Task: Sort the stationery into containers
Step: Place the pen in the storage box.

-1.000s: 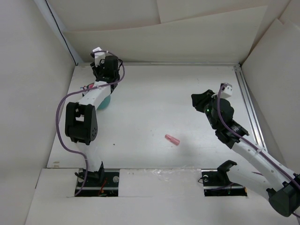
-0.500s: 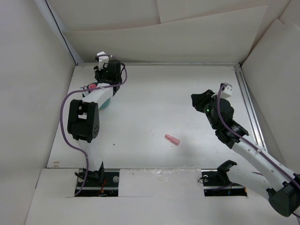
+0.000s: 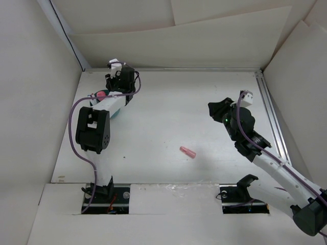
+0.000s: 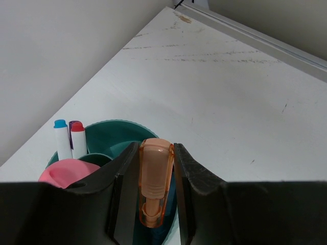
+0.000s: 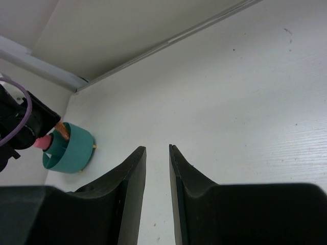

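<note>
My left gripper (image 4: 156,147) is shut on a short orange piece (image 4: 155,176), held upright just above the teal cup (image 4: 113,125). Blue-capped (image 4: 61,137) and red-capped (image 4: 77,137) pens and a pink piece (image 4: 69,172) stand in the cup's compartments. From above, the left gripper (image 3: 121,80) hangs at the far left, and the arm hides most of the cup (image 3: 117,113). Another pink piece (image 3: 187,151) lies on the table's middle. My right gripper (image 3: 216,109) stands open and empty (image 5: 157,148), well right of the cup (image 5: 70,151).
A metal rail (image 3: 271,115) runs along the table's right edge and another along the back (image 4: 255,37). Cardboard walls enclose the table on the left, back and right. The left arm's purple cable (image 3: 74,109) loops beside the cup.
The left gripper has shifted slightly right and toward the near side over the cup, still holding the orange piece. The right arm and the pink piece on the table have not moved.
</note>
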